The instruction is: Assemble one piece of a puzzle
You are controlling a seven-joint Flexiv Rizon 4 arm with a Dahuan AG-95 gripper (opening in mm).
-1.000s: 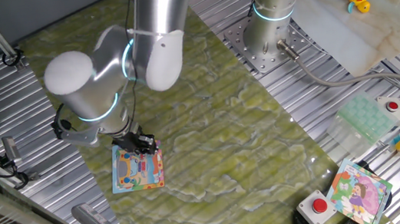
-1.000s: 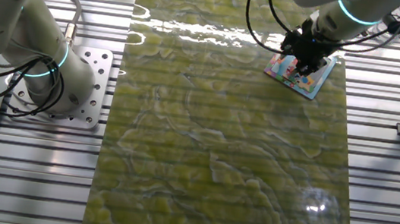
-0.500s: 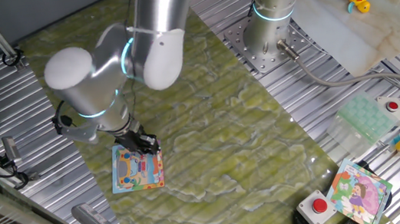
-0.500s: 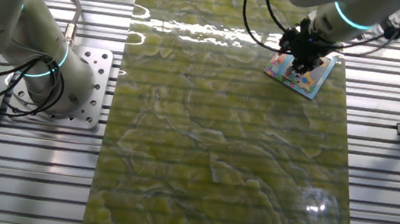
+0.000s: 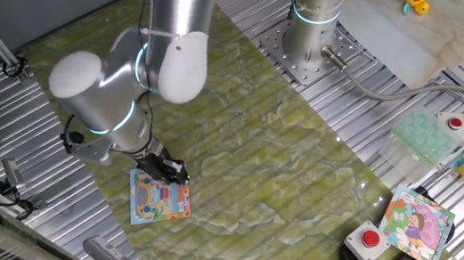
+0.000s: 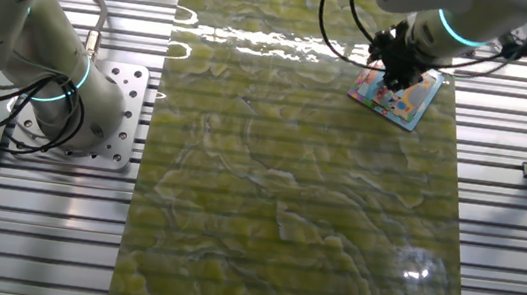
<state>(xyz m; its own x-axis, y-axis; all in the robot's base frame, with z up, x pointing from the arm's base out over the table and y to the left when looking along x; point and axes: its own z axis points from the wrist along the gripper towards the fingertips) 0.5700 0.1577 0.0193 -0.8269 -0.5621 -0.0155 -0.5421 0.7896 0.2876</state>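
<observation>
One fixed view: the jaws are set low over the puzzle near a table edge, probably to seat the piece; their opening cannot be told.

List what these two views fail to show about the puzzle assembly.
- The piece: too small, hidden under the gripper in both views.
- Jaws: open or shut unreadable; dark and tiny.
- The puzzle: its top right corner is covered by the gripper; the empty slot is unseen.

No words, labels, brands or numbers can be read anywhere in either view. The puzzle shows only a cartoon picture, too small for any lettering.
</observation>
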